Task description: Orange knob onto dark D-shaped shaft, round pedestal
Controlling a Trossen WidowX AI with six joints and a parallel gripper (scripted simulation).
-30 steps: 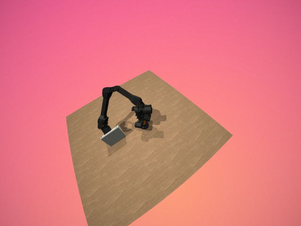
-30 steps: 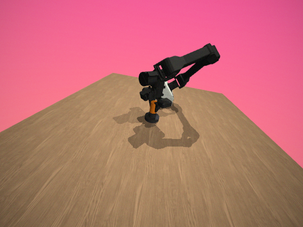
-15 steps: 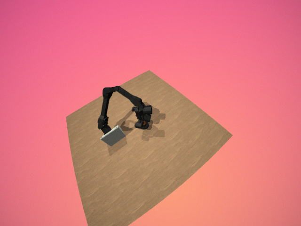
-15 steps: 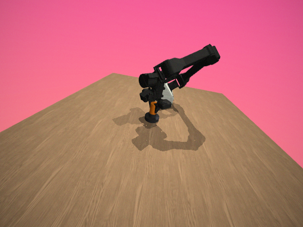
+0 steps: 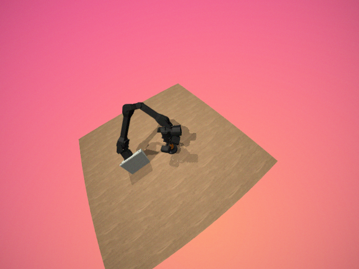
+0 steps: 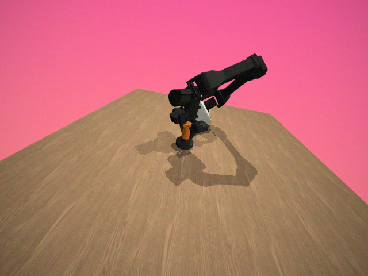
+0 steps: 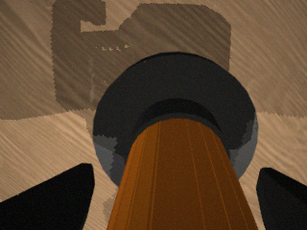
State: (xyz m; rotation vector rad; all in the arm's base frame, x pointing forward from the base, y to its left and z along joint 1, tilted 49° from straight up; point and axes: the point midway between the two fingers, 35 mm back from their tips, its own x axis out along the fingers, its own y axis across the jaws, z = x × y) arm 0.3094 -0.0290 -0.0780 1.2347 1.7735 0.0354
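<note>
Gripper stands spread, its fingers clear of the orange knob on both sides — holding nothing. Knob sits upright on the round pedestal, apparently seated. Best to lift straight up — no sideways drift that could nudge it.

No readable text, labels, brand marks, numbers or signs are showing in any of the three views. The orange knob, the dark pedestal, the black arm, the grey base plate and the wooden table are all presenting plain, unmarked surfaces. The pink backdrop is likewise carrying no lettering.
</note>
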